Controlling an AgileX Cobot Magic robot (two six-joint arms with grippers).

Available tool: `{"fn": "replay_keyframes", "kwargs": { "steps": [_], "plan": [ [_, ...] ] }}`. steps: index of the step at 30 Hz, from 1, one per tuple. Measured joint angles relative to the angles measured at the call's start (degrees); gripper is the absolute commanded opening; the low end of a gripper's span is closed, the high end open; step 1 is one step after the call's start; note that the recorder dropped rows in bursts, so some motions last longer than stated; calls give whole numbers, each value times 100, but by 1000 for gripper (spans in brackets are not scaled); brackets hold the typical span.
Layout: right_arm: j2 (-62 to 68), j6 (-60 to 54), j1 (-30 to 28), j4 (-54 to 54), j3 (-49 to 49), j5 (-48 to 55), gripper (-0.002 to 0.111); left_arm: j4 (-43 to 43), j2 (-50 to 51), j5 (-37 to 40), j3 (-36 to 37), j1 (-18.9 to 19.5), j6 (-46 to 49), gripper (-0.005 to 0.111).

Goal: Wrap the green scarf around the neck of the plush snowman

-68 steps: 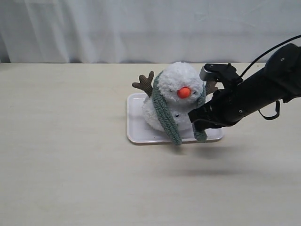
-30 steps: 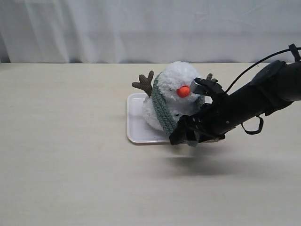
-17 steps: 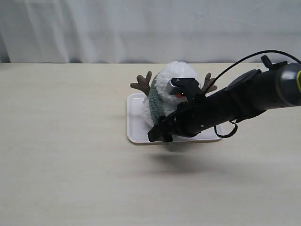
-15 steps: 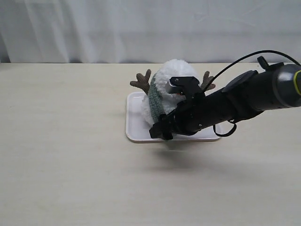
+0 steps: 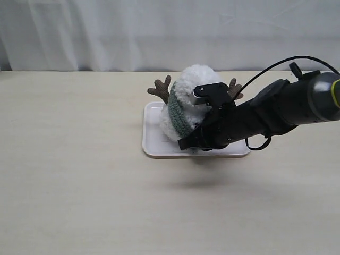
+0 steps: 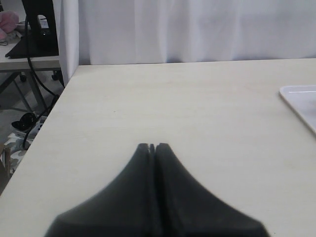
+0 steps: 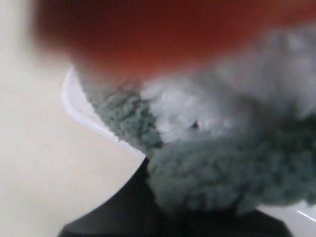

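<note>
The white plush snowman [image 5: 197,79] with brown twig arms sits on a white tray [image 5: 154,144]. The green scarf [image 5: 177,113] runs down the left side of its neck, and the arm hides the neck's front. My right gripper [image 5: 187,143] reaches across the snowman's front, low over the tray's near edge. In the right wrist view a bunched end of the scarf [image 7: 217,177] fills the shut jaws, beside one dark finger [image 7: 123,207], with the blurred orange nose [image 7: 148,29] close above. My left gripper [image 6: 152,146] is shut on nothing above bare table.
A white curtain [image 5: 159,32] hangs behind the table's far edge. In the left wrist view a corner of the tray [image 6: 301,98] shows, and past the table's side edge stand a desk and cables [image 6: 29,54].
My right gripper swept left across the snowman's front from beside the hanging scarf ends, then shut on the scarf. The snowman has leaned back slightly. The loose ends no longer hang in front.
</note>
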Motion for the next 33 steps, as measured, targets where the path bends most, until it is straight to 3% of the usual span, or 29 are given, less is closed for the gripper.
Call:
{"fn": "replay_keyframes", "kwargs": {
  "steps": [4, 12, 15, 31, 33],
  "plan": [
    [-130, 593, 0, -796, 0, 298, 4, 0, 0, 0, 0, 0, 0, 0],
    [-566, 3136, 0, -3860, 0, 604, 4, 0, 0, 0, 0, 0, 0, 0],
    [-539, 3780, 0, -4500, 0, 604, 4, 0, 0, 0, 0, 0, 0, 0],
    [-247, 4064, 0, -4804, 0, 584, 4, 0, 0, 0, 0, 0, 0, 0],
    [-328, 4064, 0, -4804, 0, 623, 15, 0, 0, 0, 0, 0, 0, 0]
  ]
}}
